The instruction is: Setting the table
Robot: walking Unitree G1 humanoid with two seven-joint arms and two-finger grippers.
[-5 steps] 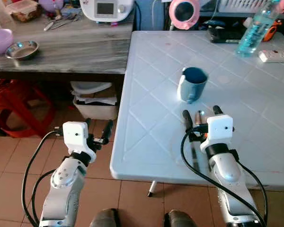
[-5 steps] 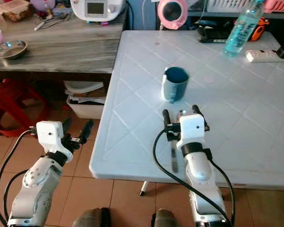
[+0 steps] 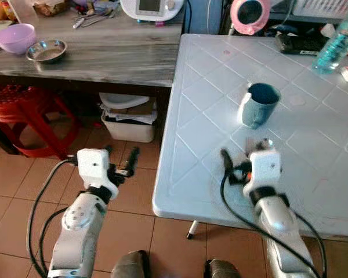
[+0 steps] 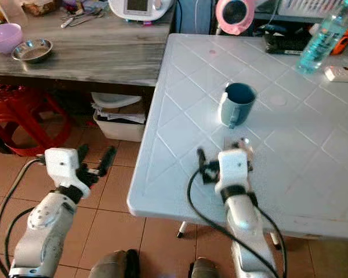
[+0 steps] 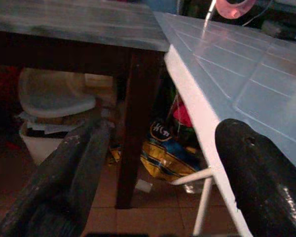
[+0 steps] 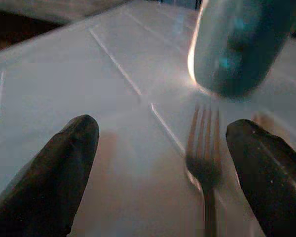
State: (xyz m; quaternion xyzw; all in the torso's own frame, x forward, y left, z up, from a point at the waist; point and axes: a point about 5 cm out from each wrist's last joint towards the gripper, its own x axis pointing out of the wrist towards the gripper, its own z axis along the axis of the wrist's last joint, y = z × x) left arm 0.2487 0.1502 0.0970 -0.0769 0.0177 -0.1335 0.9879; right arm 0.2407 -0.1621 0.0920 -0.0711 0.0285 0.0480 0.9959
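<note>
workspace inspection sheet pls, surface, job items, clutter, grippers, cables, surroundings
surface: white table with a diamond pattern, robot at its near edge.
job's things: blue mug upright on the table; fork lying flat between the right gripper's jaws, tines toward the mug, not gripped.
clutter: water bottle, pink round item and black object at the table's far side.
grippers: right gripper low over the table, jaws open; left gripper off the table over the floor, jaws open.
cables: black cables looping along both arms.
surroundings: wooden counter with purple bowl and steel bowl; red stool and a white bin beneath; tiled floor.
</note>
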